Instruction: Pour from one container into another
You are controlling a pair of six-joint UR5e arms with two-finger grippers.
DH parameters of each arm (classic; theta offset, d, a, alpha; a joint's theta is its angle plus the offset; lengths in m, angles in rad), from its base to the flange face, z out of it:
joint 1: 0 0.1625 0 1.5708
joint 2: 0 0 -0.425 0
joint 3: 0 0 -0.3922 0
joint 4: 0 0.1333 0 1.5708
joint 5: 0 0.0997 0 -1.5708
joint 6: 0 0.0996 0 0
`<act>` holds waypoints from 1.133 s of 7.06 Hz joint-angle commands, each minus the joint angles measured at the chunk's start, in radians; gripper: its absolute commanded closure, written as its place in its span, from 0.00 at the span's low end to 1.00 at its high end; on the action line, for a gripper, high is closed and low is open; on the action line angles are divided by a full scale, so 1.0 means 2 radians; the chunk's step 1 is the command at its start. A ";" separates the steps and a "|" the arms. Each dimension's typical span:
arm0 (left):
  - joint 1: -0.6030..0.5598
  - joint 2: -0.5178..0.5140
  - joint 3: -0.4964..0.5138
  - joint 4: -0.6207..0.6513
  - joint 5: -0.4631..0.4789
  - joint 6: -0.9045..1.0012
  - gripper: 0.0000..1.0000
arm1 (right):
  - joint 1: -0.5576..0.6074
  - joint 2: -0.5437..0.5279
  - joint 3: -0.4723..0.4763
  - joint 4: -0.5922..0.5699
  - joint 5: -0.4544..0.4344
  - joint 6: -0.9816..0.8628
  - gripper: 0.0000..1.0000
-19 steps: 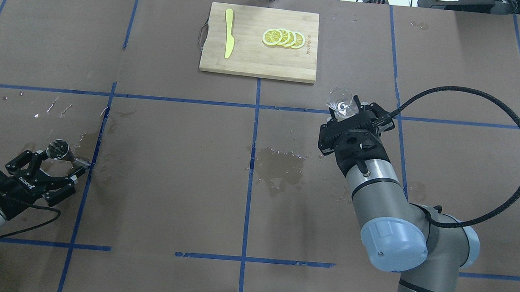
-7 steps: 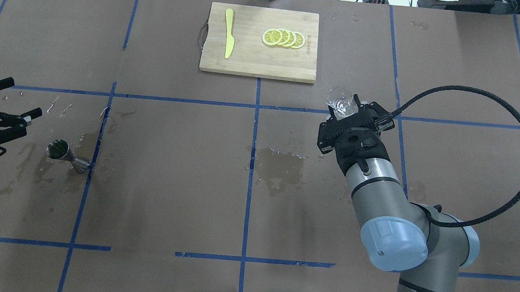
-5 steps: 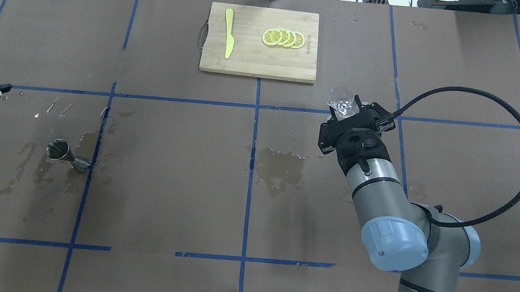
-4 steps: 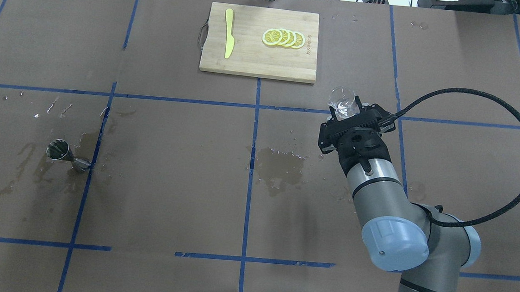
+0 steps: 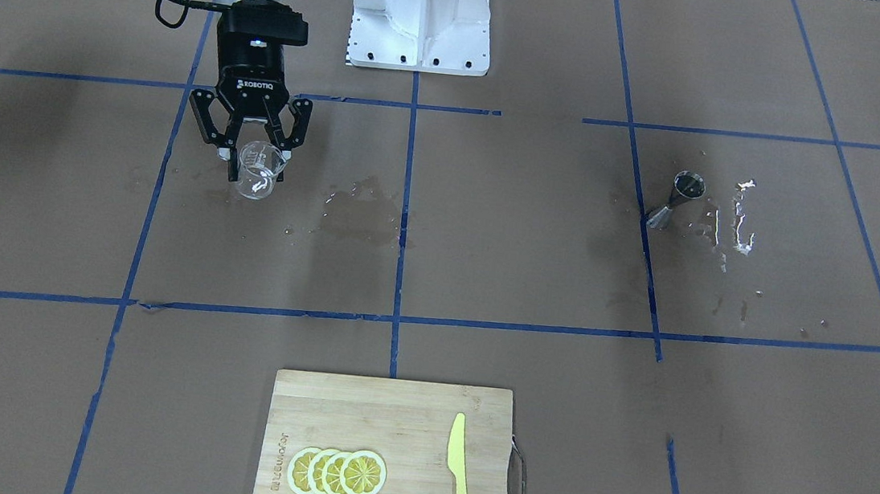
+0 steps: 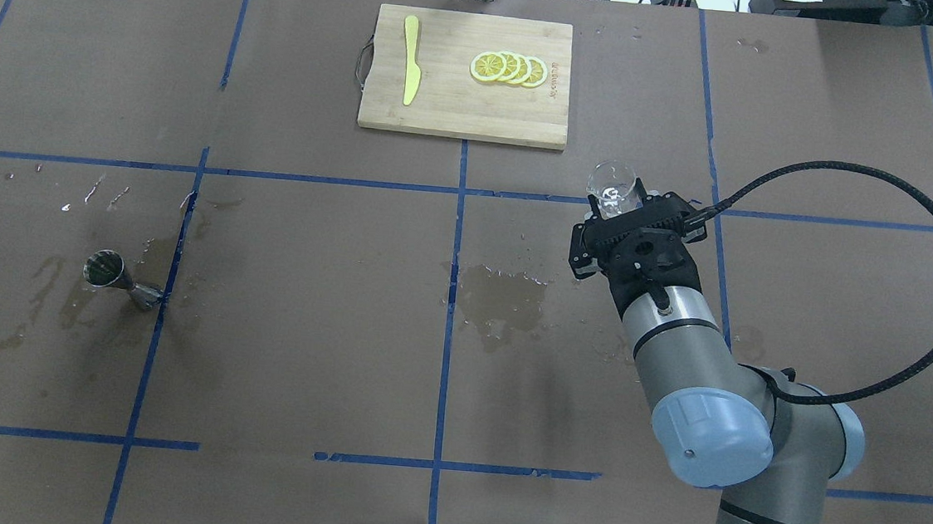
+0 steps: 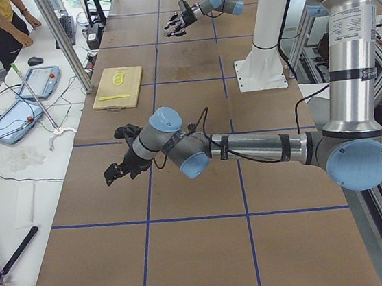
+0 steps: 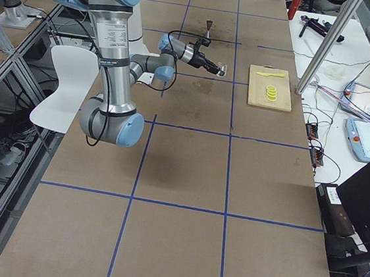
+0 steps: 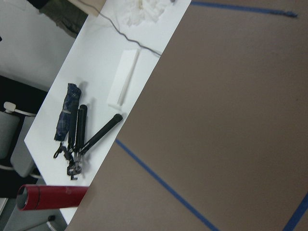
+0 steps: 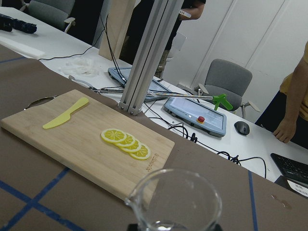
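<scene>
Overhead exterior view showed the beaker [image 6: 611, 182] gripped upright in the right jaws, right of centre over the desk [image 6: 307, 283]. The jigger [image 6: 103, 271] stood far left. The left jaws had withdrawn from that view; whether they were open or closed couldn't be told.

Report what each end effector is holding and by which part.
The right end effector grips the glass beaker by its side walls, below the rim. The jigger stands free on the table, the left end effector well away.
</scene>
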 commanded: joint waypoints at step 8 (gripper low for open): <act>-0.103 0.056 0.007 0.311 -0.220 0.001 0.00 | 0.001 -0.056 -0.002 0.121 0.040 0.076 1.00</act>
